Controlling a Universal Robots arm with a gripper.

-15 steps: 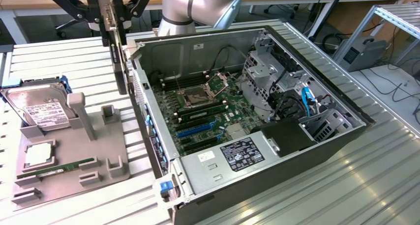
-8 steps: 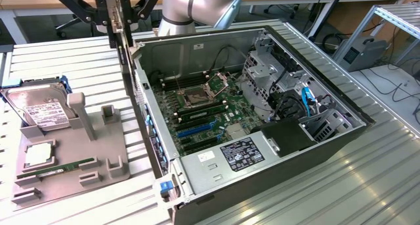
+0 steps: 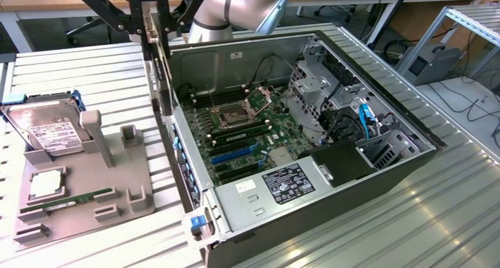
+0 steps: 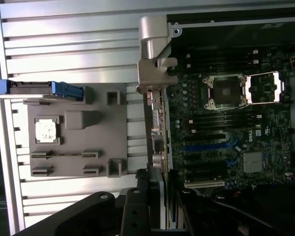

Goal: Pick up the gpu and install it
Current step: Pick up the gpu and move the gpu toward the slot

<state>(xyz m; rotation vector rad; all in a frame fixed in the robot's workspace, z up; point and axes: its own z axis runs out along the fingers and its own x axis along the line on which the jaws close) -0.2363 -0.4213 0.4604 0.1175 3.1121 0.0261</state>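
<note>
The gpu (image 3: pixel 159 63) hangs on edge from my gripper (image 3: pixel 156 29), which is shut on its upper part. It is held over the wall of the open computer case (image 3: pixel 390 162) on the exterior view's left, above the motherboard (image 3: pixel 242 133). In the wrist view, the card's silver end bracket (image 4: pixel 155 64) points away from the black fingers (image 4: pixel 137 206), beside the motherboard (image 4: pixel 226 132) with its blue slots (image 4: pixel 206 145). The gpu is clear of the slots.
A grey holder tray (image 3: pixel 117 180) lies on the slatted table to the exterior view's left of the case. It carries a hard drive (image 3: pixel 47 130), a processor chip (image 3: pixel 45 183) and a RAM stick (image 3: pixel 67 202). A drive cage (image 3: pixel 312 86) and cables stand inside the case.
</note>
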